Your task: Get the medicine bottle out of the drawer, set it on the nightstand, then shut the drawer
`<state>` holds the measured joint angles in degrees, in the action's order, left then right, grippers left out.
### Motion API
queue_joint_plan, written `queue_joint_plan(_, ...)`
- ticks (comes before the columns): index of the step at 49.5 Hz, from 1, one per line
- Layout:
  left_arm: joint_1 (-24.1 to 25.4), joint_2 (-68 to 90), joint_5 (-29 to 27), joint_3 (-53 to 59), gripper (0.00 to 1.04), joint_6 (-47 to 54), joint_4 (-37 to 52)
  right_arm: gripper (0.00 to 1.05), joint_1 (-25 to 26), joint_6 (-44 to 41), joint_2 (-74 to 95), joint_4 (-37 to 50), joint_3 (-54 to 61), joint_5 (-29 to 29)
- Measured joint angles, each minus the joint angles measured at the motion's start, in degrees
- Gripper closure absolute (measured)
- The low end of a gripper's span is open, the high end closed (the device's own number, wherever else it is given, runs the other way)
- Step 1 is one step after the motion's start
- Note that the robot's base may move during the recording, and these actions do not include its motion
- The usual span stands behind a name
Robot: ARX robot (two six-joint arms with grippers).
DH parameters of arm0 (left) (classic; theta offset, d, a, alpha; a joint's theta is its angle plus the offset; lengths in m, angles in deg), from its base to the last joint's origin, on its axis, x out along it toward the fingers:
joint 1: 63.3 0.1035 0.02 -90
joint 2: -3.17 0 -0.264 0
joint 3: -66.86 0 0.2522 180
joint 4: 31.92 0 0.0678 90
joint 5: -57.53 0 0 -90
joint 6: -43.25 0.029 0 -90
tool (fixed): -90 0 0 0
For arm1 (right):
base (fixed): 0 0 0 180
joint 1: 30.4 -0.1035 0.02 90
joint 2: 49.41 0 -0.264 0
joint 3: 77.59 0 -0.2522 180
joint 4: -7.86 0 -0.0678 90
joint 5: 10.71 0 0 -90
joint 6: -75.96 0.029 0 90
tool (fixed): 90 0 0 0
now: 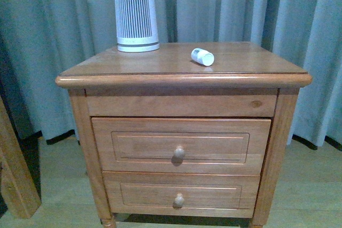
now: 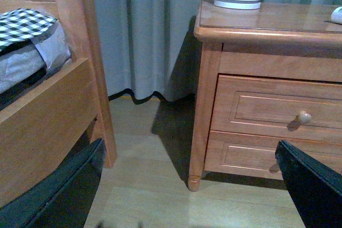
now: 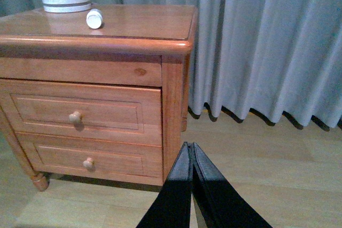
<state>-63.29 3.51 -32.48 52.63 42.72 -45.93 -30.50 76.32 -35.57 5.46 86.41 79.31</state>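
The medicine bottle (image 1: 202, 56) lies on its side on the nightstand (image 1: 160, 65) top, right of centre; it also shows in the right wrist view (image 3: 94, 18) and at the edge of the left wrist view (image 2: 337, 15). The taller-fronted drawer (image 1: 180, 145) is shut, its knob (image 1: 179, 152) facing me; the shallower-fronted drawer (image 1: 179, 194) sits below it, also shut. Neither gripper shows in the front view. My left gripper (image 2: 189, 185) is open and empty, low over the floor left of the nightstand. My right gripper (image 3: 190, 150) is shut and empty, low at the nightstand's right front corner.
A tall white ribbed cone-shaped appliance (image 1: 135, 15) stands at the back left of the nightstand top. A wooden bed frame post (image 2: 88, 57) with checked bedding (image 2: 24, 25) is to the left. Grey curtains (image 3: 267, 41) hang behind. Pale wood floor (image 3: 278, 174) lies to the right.
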Motion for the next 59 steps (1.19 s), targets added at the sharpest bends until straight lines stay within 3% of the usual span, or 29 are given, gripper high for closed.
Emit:
queue_joint_plan(13, 0.0, 0.0, -0.02, 0.0, 0.06, 0.0, 0.0, 1.01, 0.0, -0.04, -3.78, -1.2, 1.42, 0.0)
queue_joint_plan(20, 0.0, 0.0, 0.0, 0.0, 0.06, 0.0, 0.0, 1.01, 0.0, -0.04, -12.9, -10.93, 1.4, 0.0)
queue_joint_plan(52, 0.0, 0.0, 0.0, 0.0, 0.06, 0.0, 0.0, 1.01, 0.0, -0.02, -13.42, -11.21, 1.4, 0.0)
queue_joint_plan(59, 0.0, 0.0, 0.0, 0.0, 0.06, 0.0, 0.0, 0.83, 0.0, -0.15, -13.42, -11.21, 1.4, 0.0)
